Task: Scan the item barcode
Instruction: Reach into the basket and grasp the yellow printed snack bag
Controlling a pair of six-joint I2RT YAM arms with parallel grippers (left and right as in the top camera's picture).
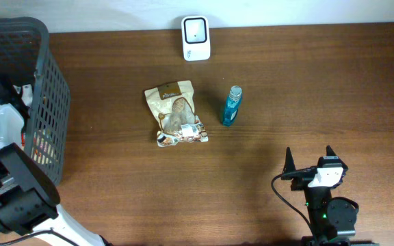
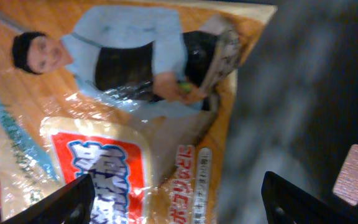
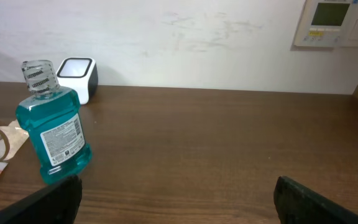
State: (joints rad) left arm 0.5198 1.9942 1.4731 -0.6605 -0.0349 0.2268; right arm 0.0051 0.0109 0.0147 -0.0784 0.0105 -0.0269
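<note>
In the left wrist view an orange snack packet, printed with a person in a light blue shirt and a red and white label, lies inside the basket. My left gripper hangs open just over the packet's lower edge, one finger over the label and the other beyond the packet's side. No barcode shows on this face. From overhead the left arm reaches into the basket and its fingers are hidden. The white scanner stands at the table's far edge. My right gripper rests open and empty near the front right.
The dark grey mesh basket fills the left edge, its wall close beside the packet. A beige snack bag and a blue mouthwash bottle lie mid-table. The bottle and the scanner sit ahead-left of my right gripper.
</note>
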